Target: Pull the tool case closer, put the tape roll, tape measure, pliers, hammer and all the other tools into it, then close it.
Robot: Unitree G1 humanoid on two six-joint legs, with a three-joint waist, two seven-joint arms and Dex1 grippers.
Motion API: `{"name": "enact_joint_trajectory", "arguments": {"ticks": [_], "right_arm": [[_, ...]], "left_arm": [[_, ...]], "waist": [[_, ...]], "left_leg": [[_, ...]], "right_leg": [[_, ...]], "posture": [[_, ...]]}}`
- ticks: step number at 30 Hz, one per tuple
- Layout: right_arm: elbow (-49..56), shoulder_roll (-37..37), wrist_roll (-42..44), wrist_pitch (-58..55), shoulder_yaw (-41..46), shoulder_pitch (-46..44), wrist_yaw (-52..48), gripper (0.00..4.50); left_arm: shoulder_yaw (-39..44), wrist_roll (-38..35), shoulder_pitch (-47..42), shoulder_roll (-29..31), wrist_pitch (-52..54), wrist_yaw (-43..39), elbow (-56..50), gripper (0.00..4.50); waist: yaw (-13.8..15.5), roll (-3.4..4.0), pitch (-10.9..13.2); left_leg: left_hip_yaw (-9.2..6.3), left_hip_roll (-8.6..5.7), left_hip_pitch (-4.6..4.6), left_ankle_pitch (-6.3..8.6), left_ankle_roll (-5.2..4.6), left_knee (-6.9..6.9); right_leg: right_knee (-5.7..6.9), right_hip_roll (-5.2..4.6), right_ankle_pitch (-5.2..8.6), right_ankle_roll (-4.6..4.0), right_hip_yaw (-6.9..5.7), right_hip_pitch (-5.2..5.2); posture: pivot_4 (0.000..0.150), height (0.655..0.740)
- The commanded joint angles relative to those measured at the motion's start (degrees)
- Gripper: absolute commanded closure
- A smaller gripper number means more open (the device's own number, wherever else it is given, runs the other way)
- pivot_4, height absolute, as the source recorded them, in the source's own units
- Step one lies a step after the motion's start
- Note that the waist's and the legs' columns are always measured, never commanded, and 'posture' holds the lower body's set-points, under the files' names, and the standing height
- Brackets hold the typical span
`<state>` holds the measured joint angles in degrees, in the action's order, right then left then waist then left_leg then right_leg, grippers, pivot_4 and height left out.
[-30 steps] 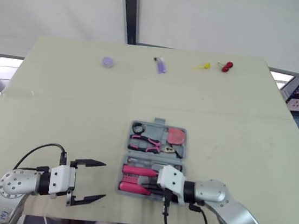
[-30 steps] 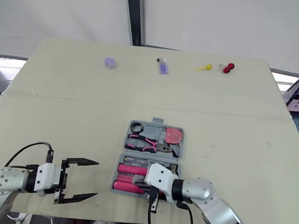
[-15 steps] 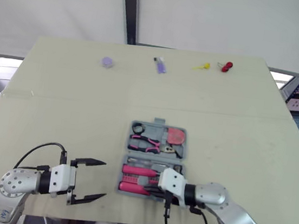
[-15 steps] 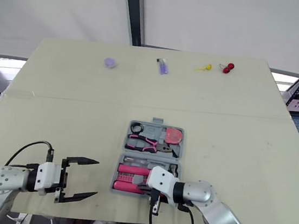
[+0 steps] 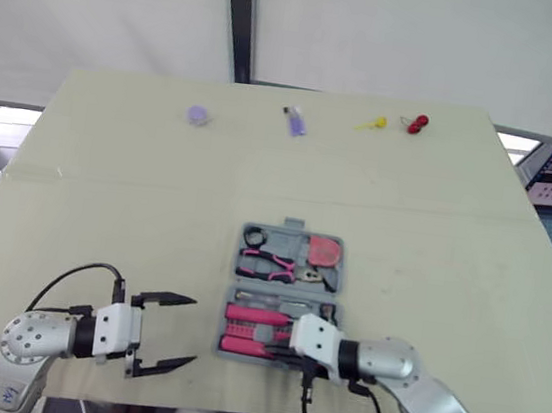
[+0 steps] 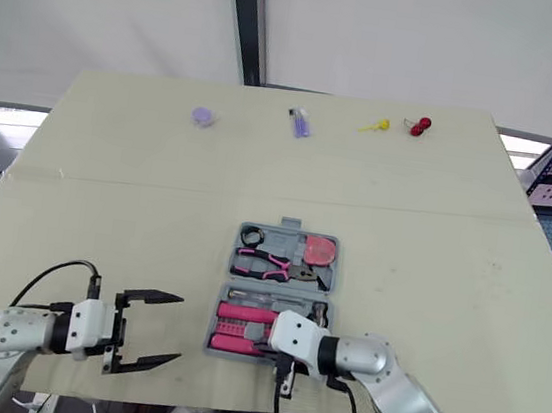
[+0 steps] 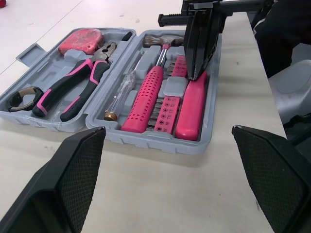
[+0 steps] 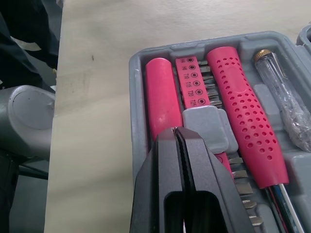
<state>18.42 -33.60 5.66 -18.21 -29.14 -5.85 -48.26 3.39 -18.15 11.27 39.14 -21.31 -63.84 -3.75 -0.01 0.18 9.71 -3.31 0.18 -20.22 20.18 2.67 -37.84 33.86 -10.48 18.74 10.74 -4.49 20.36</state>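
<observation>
Tool case [image 5: 283,296] looks full: we should raise the pressed-together right fingers [image 8: 163,165], then fold its 12 o'clock half over; left fingers [image 5: 166,301] spread.

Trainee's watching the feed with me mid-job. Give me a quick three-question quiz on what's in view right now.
1. True or false: the tool case lies open on the table.
2. Which gripper has its fingers open? A) left gripper B) right gripper C) both
3. Fill in: the pliers share the case's far half with the tape measure and the ____.

Key: 1 true. 2 A; the right gripper's fingers are shut, over the case's near half. 3 tape roll.
</observation>
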Motion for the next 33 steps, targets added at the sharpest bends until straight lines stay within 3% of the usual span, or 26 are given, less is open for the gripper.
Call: {"name": "enact_joint_trajectory", "arguments": {"ticks": [1, 27, 33], "right_arm": [[-3.6, -0.4, -2.0, -3.9, -2.3, 1.9, -0.8, 4.44], [-10.4, -3.8, -14.4, 6.7, -7.1, 3.9, -1.3, 4.44], [-11.7, -4.2, -16.6, 7.8, -7.7, 4.4, -2.1, 4.44]], "left_arm": [[-0.1, -0.3, -0.4, -0.2, -0.6, 0.3, -0.7, 0.00], [-0.5, 0.2, -1.0, -0.4, 0.2, 0.8, -0.7, 0.00], [-0.5, 0.2, -1.0, -0.3, 0.2, 1.0, -0.7, 0.00]], "waist": [[0.1, -0.01, 0.0], [0.1, -0.29, -1.0], [0.2, -0.32, -1.3]], "left_leg": [[0.00, 0.00, 0.00, 0.00, 0.00, 0.00], [-0.01, 0.00, 0.19, 0.01, 0.01, 0.15], [0.06, 0.02, 1.10, 0.08, 0.01, 0.62]], "right_leg": [[0.00, 0.00, 0.00, 0.00, 0.00, 0.00], [-0.11, 0.00, 0.00, 0.00, -0.04, -0.21], [-0.45, 0.00, 0.04, -0.05, -0.05, -1.03]], "posture": [[0.150, 0.7400], [0.150, 0.7400], [0.150, 0.7400]]}}
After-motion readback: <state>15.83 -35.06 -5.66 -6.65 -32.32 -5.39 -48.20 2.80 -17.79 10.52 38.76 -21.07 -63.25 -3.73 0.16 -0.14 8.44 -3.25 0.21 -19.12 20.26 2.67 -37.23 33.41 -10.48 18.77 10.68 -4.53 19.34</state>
